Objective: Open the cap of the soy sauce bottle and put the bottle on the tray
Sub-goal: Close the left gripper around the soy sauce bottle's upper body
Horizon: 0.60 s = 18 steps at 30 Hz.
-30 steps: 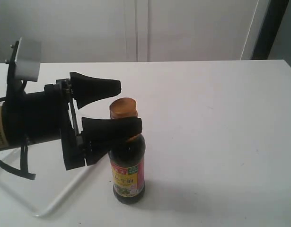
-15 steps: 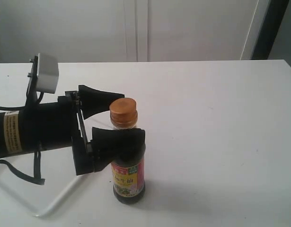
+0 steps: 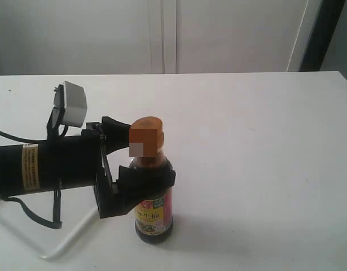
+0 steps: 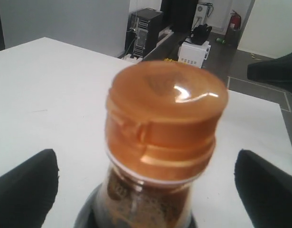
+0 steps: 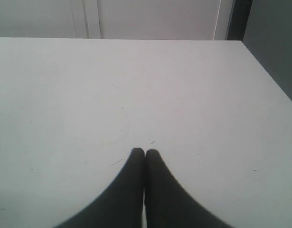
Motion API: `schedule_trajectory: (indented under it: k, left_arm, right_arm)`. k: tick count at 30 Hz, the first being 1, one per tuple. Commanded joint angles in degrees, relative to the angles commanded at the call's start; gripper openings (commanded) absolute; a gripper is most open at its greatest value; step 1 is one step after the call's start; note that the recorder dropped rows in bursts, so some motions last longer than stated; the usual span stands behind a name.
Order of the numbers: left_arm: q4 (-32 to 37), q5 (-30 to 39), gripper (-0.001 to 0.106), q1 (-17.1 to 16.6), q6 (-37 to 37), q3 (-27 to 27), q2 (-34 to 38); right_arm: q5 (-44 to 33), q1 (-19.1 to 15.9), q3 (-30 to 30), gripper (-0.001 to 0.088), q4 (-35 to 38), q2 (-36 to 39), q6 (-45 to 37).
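**Left gripper straddling the upright bottle's shoulder**

Nearest the exterior camera, the soy sauce bottle point(image 3: 153, 200) is standing upright on the white table point(image 3: 258, 147), label facing forward. The left gripper point(image 3: 144, 155) is reaching in from the left with its jaws spread, one finger point(image 3: 145, 182) lying across the front of the bottle's shoulder and the other passing behind the neck; whether they are pressing the glass cannot be told. In the left wrist view both fingers are sitting well apart from the neck, one on each side. The cap point(image 4: 165, 116) is sitting closed on the collar. A rim of the tray point(image 3: 71, 234) is showing beneath the left arm, beside the bottle. Farther off, the right gripper point(image 5: 145, 153) is hanging over bare table, fingertips pressed together and holding nothing.
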<state>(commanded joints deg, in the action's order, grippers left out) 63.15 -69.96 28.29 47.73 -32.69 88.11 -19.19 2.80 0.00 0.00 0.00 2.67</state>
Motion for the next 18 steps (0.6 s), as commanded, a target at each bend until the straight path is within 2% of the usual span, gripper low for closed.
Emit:
schedule_trajectory:
  k: [18]
  left_arm:
    - [-0.2, 0.0, 0.105, 0.0, -4.7, 0.0, 6.7]
  right_arm:
    - [0.0, 0.0, 0.0, 0.0, 0.0, 0.0, 0.0]
